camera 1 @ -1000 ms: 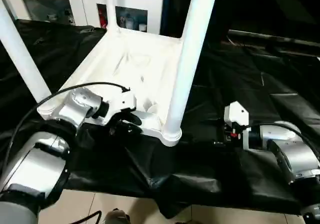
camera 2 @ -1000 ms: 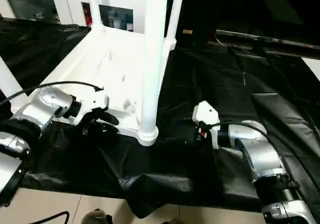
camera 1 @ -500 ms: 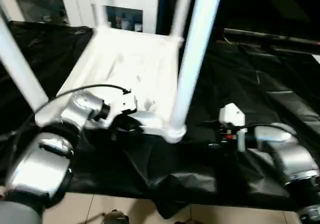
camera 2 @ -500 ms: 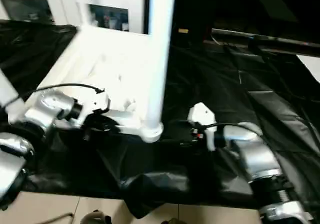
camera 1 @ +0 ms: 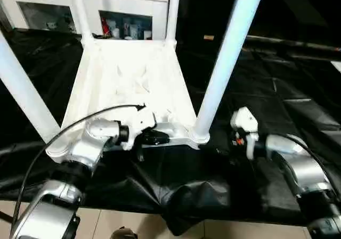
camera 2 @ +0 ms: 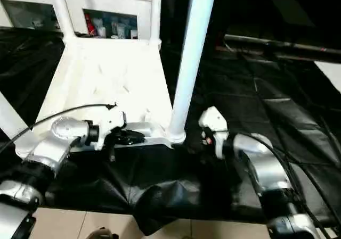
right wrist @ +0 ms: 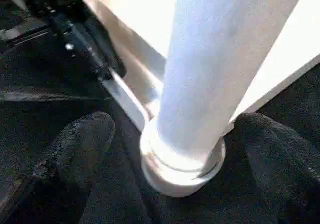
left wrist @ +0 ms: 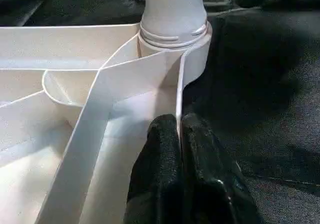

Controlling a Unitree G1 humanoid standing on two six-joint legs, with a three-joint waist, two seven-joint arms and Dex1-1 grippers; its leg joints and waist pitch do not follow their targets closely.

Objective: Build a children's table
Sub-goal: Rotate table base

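Left gripper (left wrist: 179,134) pinched on tabletop (camera 1: 133,74) rim, forearm level.

1. All four legs run off the top or left edge in the head views, so their free ends are cut off. The near right leg (camera 1: 224,63) is the biggest offender.
2. The left gripper (left wrist: 179,134) covers part of the tabletop (camera 1: 133,74) rim where its jaws pinch the wall.
3. The stuff in the cabinet (camera 1: 125,26) behind is too small to make out.
4. The bench (camera 1: 277,90) is wrapped in black sheeting, so its surface is hidden.
5. The right gripper (right wrist: 170,149) has both fingers cut by the wrist picture's edges.
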